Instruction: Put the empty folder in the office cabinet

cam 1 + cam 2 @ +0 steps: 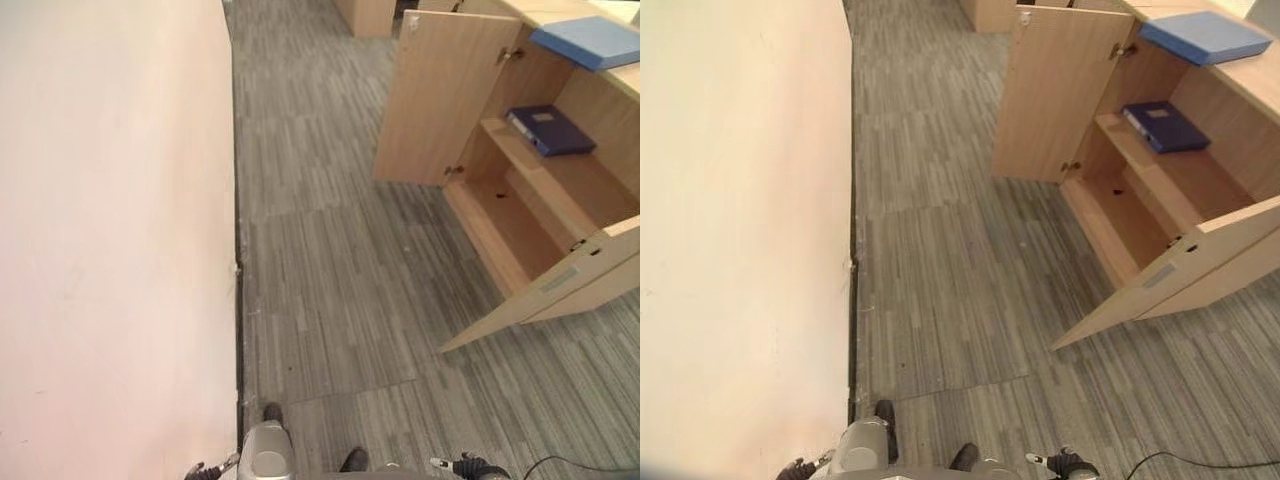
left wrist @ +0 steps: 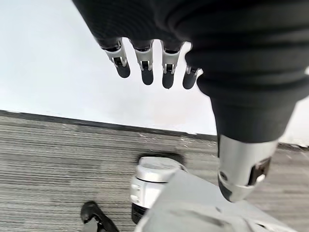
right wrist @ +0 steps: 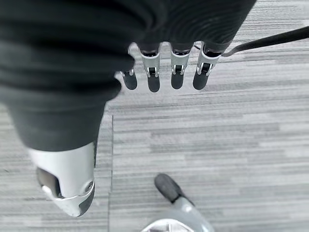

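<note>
A light wood office cabinet (image 1: 437, 95) stands at the right with both doors swung open. On its upper shelf lies a dark blue folder (image 1: 549, 130). A light blue folder (image 1: 590, 42) rests flat on the cabinet's top. The lower compartment (image 1: 512, 228) holds nothing that I can see. My left hand (image 2: 146, 67) hangs by my side over the carpet near the wall, fingers straight and holding nothing. My right hand (image 3: 176, 73) hangs likewise over the carpet, fingers straight, nothing in it. Both hands are far from the cabinet.
A pale wall (image 1: 110, 240) runs along the whole left side, with a dark skirting strip at its foot. Grey striped carpet (image 1: 330, 280) lies between the wall and the cabinet. The nearer open door (image 1: 560, 292) juts out into the floor space at the right.
</note>
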